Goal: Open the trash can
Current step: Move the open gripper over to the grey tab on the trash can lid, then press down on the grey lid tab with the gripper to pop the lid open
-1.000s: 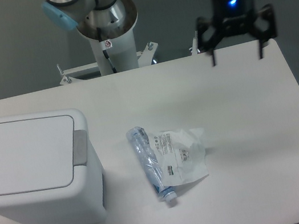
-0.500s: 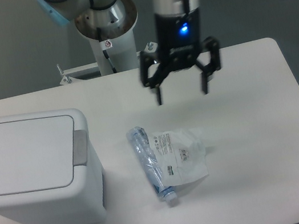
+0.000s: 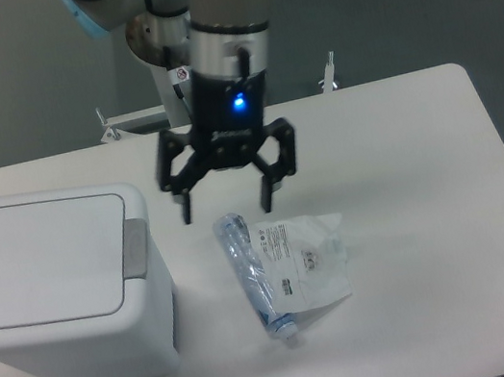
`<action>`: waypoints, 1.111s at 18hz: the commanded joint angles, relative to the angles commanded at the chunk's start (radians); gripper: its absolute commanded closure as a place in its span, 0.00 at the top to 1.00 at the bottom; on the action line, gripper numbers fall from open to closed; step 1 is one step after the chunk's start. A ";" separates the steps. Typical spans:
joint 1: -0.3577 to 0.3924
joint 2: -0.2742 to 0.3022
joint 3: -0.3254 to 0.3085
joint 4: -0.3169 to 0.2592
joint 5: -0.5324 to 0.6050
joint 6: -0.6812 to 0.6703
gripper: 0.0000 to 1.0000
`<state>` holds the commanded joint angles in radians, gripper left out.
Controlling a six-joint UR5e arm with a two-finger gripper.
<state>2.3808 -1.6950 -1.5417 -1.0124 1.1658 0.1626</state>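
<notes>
The trash can point(image 3: 54, 282) sits lid-shut at the desk's point(image 3: 433, 215) left. The pincer point(image 3: 226, 208) hangs spread apart, empty, above a printed bag point(image 3: 309, 261); its lettering is unreadable.

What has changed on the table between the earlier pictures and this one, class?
The open hand has swept leftward across the table and nearer the camera, from the far right edge to a spot above the bottle's top, close to the bin. It has gripped nothing. The bin, lid shut, the bottle and the bag have not moved.
</notes>
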 joint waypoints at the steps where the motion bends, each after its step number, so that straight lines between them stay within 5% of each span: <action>1: -0.002 -0.003 0.000 0.002 0.000 0.000 1.00; 20: -0.038 -0.043 -0.014 0.018 0.006 0.003 1.00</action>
<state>2.3424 -1.7380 -1.5554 -0.9940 1.1720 0.1657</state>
